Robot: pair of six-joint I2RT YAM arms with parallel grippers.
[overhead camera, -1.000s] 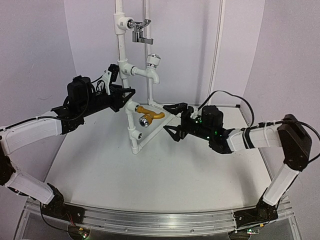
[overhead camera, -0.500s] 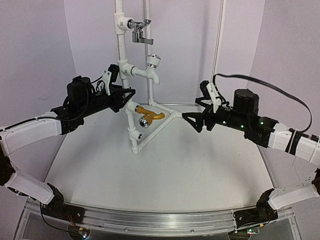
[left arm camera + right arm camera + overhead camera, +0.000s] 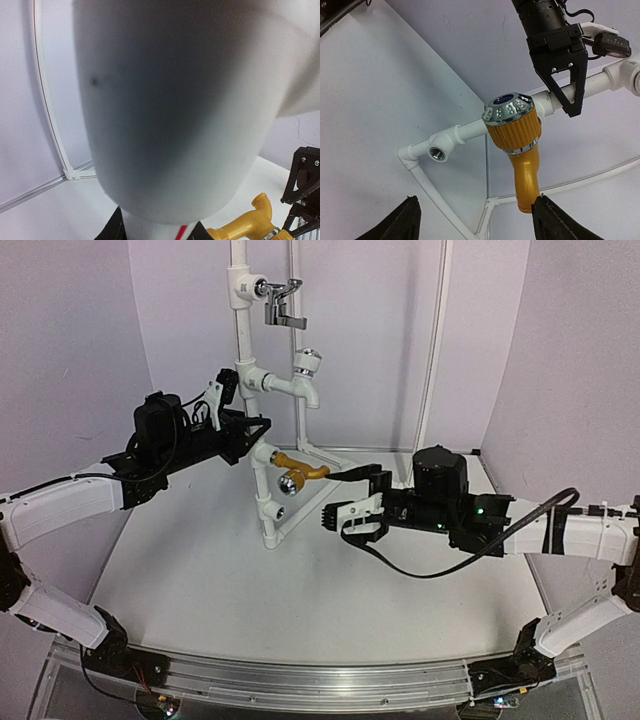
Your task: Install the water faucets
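Observation:
The golden-brass tap with a round silvery knob sits screwed into the lower part of the white pipe stand. In the right wrist view the tap hangs from the pipe with its knob facing me. My right gripper is open and empty just right of the tap. Its jaws stand wide apart, and the spout end is close to the right fingertip without touching it. My left gripper is shut on the stand's upright pipe, which fills the left wrist view.
A chrome lever tap and a white plastic tap sit higher on the stand. An empty threaded socket faces out below the golden tap. The stand's thin white base bars lie on the table. Purple walls stand close behind.
My right arm pulled back up and to the right, then came back low beside the golden tap with the wrist turned. The left arm and the taps have not moved.

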